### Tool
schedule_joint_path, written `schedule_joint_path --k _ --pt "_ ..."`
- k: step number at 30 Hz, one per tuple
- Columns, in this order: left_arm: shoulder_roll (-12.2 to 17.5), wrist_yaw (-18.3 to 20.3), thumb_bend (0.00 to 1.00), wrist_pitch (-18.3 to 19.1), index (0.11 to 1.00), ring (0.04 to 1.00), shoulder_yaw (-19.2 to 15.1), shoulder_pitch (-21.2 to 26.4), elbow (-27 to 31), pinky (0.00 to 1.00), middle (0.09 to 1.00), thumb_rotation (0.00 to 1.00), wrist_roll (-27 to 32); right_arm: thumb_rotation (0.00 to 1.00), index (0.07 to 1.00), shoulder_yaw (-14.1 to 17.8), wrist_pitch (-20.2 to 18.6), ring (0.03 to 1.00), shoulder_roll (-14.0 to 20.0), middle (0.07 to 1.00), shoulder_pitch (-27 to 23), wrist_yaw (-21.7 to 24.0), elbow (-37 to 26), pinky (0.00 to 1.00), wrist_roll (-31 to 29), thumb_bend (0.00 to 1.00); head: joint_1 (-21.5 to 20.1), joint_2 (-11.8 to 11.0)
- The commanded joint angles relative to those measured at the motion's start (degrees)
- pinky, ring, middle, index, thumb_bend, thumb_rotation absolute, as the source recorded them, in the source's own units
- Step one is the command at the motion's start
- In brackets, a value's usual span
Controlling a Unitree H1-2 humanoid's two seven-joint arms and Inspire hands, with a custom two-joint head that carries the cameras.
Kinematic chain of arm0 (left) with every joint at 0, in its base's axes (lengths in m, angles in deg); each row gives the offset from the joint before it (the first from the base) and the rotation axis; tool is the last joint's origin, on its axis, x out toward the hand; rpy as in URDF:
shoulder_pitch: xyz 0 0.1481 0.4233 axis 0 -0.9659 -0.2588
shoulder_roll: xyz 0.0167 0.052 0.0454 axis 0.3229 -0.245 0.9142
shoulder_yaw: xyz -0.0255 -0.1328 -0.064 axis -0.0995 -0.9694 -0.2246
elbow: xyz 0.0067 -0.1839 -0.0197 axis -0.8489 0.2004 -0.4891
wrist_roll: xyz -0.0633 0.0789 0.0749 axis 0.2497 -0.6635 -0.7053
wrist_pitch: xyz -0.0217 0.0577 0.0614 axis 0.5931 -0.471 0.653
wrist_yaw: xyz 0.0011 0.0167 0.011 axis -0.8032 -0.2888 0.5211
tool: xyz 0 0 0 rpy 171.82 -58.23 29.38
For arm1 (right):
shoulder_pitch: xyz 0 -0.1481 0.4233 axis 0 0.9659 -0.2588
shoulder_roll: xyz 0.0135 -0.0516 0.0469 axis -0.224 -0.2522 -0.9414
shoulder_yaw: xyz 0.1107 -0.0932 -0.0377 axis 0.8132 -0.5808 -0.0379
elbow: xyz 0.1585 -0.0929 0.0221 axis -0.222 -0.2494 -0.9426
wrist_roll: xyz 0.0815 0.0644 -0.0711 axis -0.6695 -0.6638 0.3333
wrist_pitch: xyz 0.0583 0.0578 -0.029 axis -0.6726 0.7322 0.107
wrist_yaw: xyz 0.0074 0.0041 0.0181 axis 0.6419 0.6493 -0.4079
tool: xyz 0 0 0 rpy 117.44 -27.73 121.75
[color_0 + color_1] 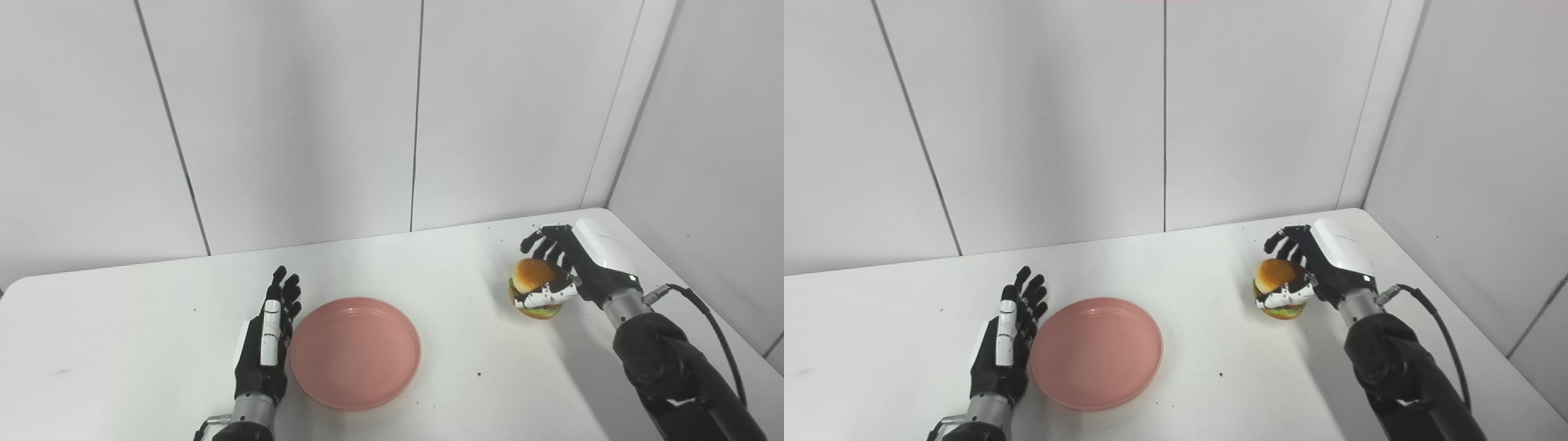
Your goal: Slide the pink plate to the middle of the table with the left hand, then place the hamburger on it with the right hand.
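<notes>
Right hand (566,269) wrapped around the hamburger (537,286) at the table's far right, thumb across the near side of the bun and filling, fingers curled over the far side; burger apparently resting on the table (465,257), though contact underneath hard to confirm from either eye view. From that hand outward: pink plate (355,351) lying to the left and somewhat nearer the robot, well apart from the burger, bare table between the two. Plate round, so no long axis to line up with; burger upright, bun on top. Beyond the plate, left hand (268,343) standing edge-on just beside the plate's left rim, fingers straight and held close together, pointing away from the robot, gripping nothing; touching the rim or merely alongside, impossible to say. Plate judged near the table's middle, perhaps a little left of it, so sliding step taken as finished or nearly so. Coming move judged to hinge on one relation: a lift, then a carry leftward and toward the robot, ending above the plate's centre. Right hand plainly the nearer to the burger, left hand the nearer to the plate. Nothing standing in the path between them.
</notes>
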Motion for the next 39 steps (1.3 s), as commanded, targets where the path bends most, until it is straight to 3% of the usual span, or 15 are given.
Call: schedule_joint_path --k 1,7,13,19,23,31,35,39 --pt "-0.58 -0.39 0.72 0.31 0.954 0.974 0.16 -4.26 -2.26 0.99 0.954 1.0 -0.27 0.0 0.516 0.0 4.35 0.383 0.2 0.458 -3.61 -0.81 -2.39 0.31 -0.79 0.52 0.01 0.02" --pt "-1.17 -1.5 0.71 -0.18 0.955 0.966 0.46 -4.29 -2.4 0.98 0.956 1.0 -1.65 0.0 0.516 -2.77 7.65 0.418 -2.21 0.463 -6.28 1.27 -2.77 0.35 -2.1 0.52 0.89 -0.21" --pt "-1.42 -1.83 0.73 -0.75 0.956 0.966 0.55 -3.99 -3.31 0.97 0.954 1.0 -1.69 0.0 0.517 -6.34 5.62 0.393 -5.16 0.446 -9.0 5.75 -4.98 0.32 -1.15 0.52 2.73 -0.13" --pt "-2.58 -2.83 0.72 0.64 0.947 0.962 0.35 -3.94 -2.86 0.97 0.949 1.0 -1.75 0.0 0.517 -9.65 6.53 0.41 -7.7 0.446 -10.24 8.89 -6.39 0.35 1.09 0.52 8.15 0.41" --pt "-3.52 -3.71 0.7 1.72 0.945 0.964 0.69 -3.73 -2.65 0.97 0.951 1.0 -2.34 0.0 0.515 -11.37 9.41 0.398 -9.44 0.443 -10.88 9.48 -4.5 0.34 -0.02 0.52 11.33 0.36" --pt "-4.8 -5.45 0.7 1.86 0.955 0.96 1.27 -3.4 -2.99 0.96 0.952 1.0 -4.19 0.0 0.514 -14.53 11.18 0.348 -11.55 0.424 -11.71 10.89 -2.1 0.28 0.56 0.52 15.6 0.31" --pt "-5.28 -5.83 0.67 2.42 0.962 0.965 1.27 -3.45 -2.73 0.96 0.958 1.0 -4.63 0.0 0.515 -16.21 11.71 0.311 -12.72 0.407 -12.05 10.83 0.46 0.24 2.2 0.52 16.24 0.43" --pt "-5.33 -6.17 0.66 0.19 0.958 0.957 1.26 -3.12 -3.99 0.95 0.956 1.0 -4.69 0.0 0.516 -17.19 14.16 0.308 -13.43 0.403 -12.72 9.41 4.45 0.24 3.44 0.52 16.12 0.62"
